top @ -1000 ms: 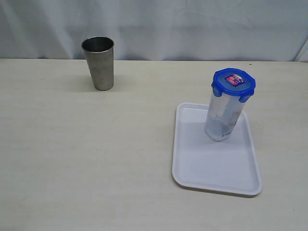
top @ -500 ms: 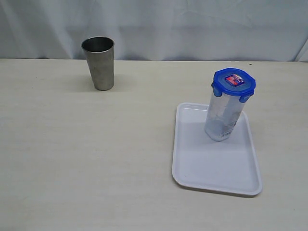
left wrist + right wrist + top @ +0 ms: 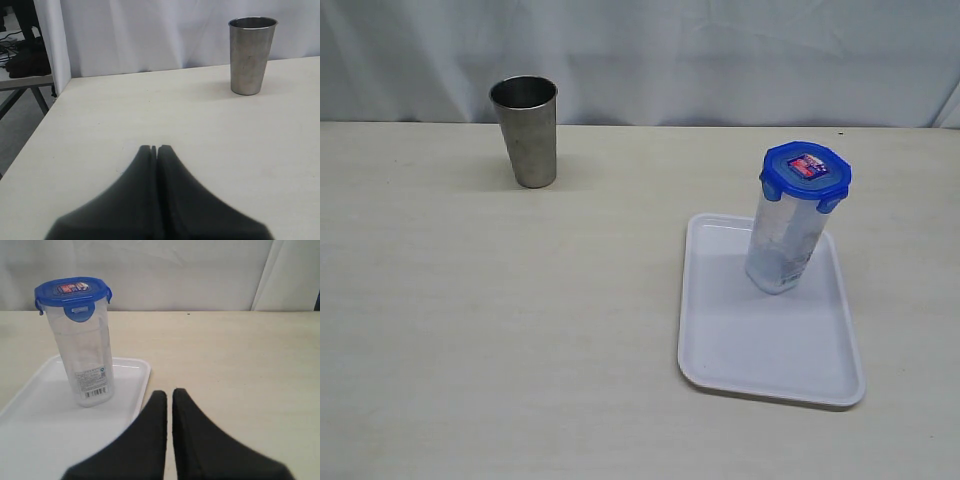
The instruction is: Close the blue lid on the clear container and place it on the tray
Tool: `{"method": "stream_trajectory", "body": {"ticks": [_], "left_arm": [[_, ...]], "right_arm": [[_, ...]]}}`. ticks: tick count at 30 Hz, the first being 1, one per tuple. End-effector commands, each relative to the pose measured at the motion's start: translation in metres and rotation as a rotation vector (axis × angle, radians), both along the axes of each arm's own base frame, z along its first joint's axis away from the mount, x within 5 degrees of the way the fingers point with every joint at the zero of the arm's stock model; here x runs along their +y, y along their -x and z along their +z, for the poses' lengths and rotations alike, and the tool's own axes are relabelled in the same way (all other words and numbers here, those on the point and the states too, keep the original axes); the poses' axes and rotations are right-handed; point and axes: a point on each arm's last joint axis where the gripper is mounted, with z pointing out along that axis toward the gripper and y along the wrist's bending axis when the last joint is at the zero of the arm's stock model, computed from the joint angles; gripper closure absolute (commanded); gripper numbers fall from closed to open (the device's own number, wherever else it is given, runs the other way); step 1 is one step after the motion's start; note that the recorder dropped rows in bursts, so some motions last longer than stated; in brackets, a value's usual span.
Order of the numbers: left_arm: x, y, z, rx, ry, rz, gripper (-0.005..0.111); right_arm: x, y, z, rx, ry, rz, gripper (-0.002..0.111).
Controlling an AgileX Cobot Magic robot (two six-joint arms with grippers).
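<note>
The clear container (image 3: pixel 782 250) stands upright on the far part of the white tray (image 3: pixel 770 350), with the blue lid (image 3: pixel 805 168) seated on top and its flaps down. In the right wrist view the container (image 3: pixel 87 360), its lid (image 3: pixel 72 292) and the tray (image 3: pixel 35 425) sit ahead and to one side of my right gripper (image 3: pixel 169 392). That gripper is shut on nothing, with only a thin slit between its fingers, and stays apart from the tray. My left gripper (image 3: pixel 154 148) is shut and empty over bare table. Neither gripper appears in the exterior view.
A steel tumbler (image 3: pixel 526 130) (image 3: pixel 250 55) stands upright at the far left of the table, also ahead of the left gripper. A pale curtain runs behind the table. The table's side edge (image 3: pixel 45 115) shows in the left wrist view, with floor beyond.
</note>
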Motion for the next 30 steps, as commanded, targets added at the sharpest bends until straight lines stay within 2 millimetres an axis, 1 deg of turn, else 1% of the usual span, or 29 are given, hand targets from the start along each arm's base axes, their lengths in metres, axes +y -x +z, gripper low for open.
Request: {"method": "stream_trajectory", "body": {"ticks": [1,30], "left_arm": [[-0.0001,0.0000,-0.0001,-0.007,0.005,0.000,0.107],[-0.0001,0.0000,-0.0001,-0.007,0.005,0.000,0.107]], "right_arm": [[0.0000,0.0005,-0.0019,0.009,-0.031,-0.005,0.104],[-0.0001,0.0010,-0.0038,0.030,-0.031,-0.007,0.104]]}}
